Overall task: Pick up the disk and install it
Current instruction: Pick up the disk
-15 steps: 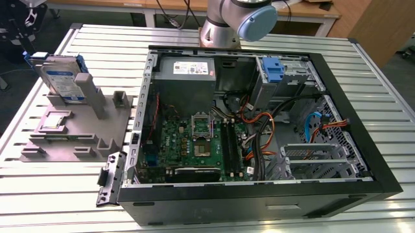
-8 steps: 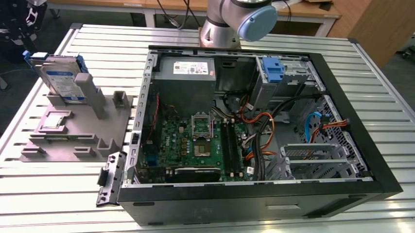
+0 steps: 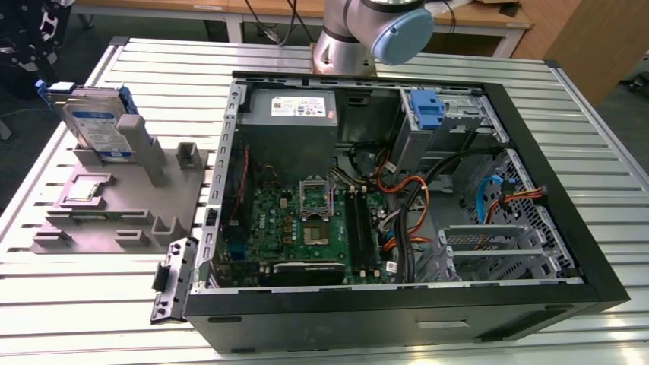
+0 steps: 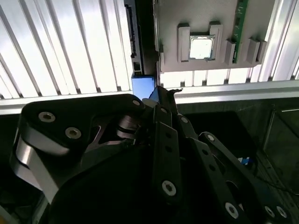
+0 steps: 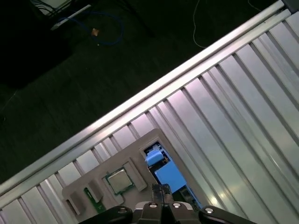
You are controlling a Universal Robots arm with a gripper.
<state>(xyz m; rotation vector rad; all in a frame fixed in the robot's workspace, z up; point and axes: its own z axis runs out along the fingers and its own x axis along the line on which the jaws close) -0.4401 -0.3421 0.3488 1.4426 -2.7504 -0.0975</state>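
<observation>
Exterior view: one silver-grey metal disk (image 3: 96,125), white-labelled and edged by a blue bracket, stands on edge in one grey moulded fixture block (image 3: 112,220). The block sits beside one open black computer case (image 3: 406,319), to the exterior view's left of it, on the slatted metal desk (image 3: 91,319). In the first wrist view the end effector (image 5: 161,190) hangs above the disk, fingers closed together, holding nothing. Risk: descending this narrow, it would strike the disk's top edge; an off-centre grip could tip it. One bare blue bracket (image 3: 426,106) sits inside the case.

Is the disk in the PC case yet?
No: in the exterior view the disk stands on the grey fixture, outside the PC case.
</observation>
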